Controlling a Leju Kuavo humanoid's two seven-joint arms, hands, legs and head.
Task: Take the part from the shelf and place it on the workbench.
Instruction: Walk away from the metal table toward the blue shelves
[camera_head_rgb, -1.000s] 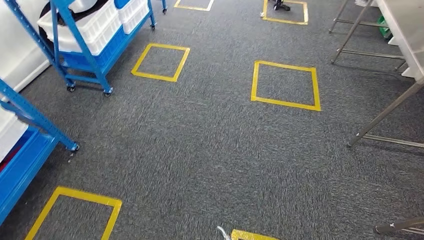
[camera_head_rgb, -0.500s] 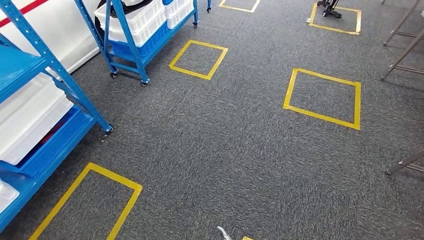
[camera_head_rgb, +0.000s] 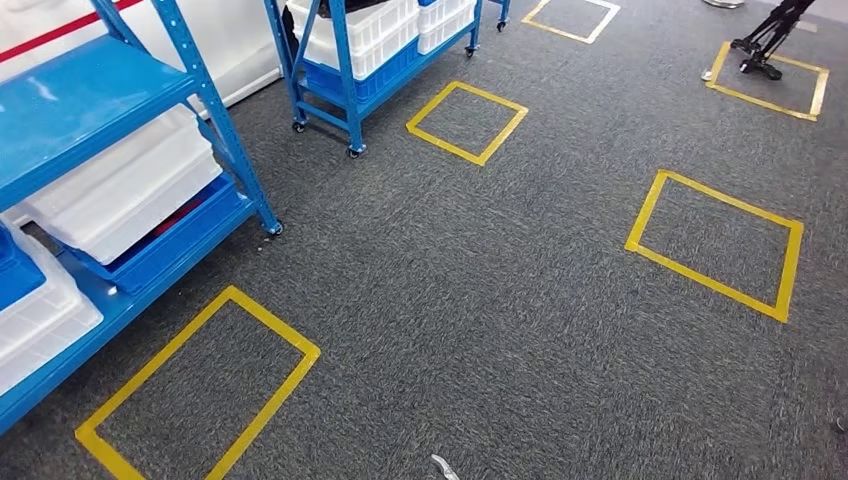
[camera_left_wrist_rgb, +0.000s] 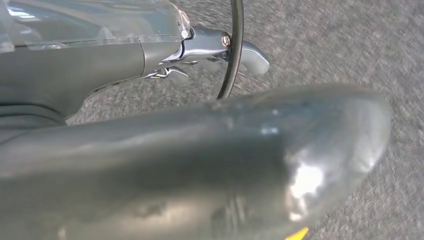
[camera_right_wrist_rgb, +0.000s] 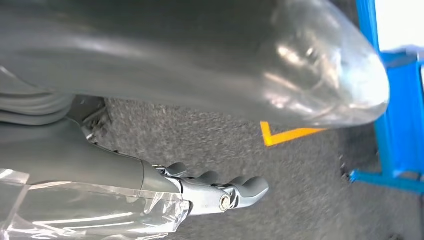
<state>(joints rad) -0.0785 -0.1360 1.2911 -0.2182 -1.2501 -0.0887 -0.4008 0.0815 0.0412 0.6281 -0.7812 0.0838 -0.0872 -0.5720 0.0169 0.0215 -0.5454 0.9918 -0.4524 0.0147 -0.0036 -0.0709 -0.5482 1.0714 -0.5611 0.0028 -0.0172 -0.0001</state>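
Head view: blue shelf (camera_head_rgb: 150, 170) carrying white bins (camera_head_rgb: 125, 195), yellow floor square (camera_head_rgb: 200, 390) marking station beside it; part likely lying in bins, not discernible.
Left wrist view: left hand (camera_left_wrist_rgb: 220, 52) hanging over carpet, holding nothing, fingers lying close together.
Right wrist view: right hand (camera_right_wrist_rgb: 220, 192) hanging likewise, holding nothing, fingers lightly curled; shelf leg nearby.

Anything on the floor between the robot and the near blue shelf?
Nothing visible. Bare grey carpet and a flat yellow tape square lie before the blue shelf. The part itself can't be made out among the white bins.
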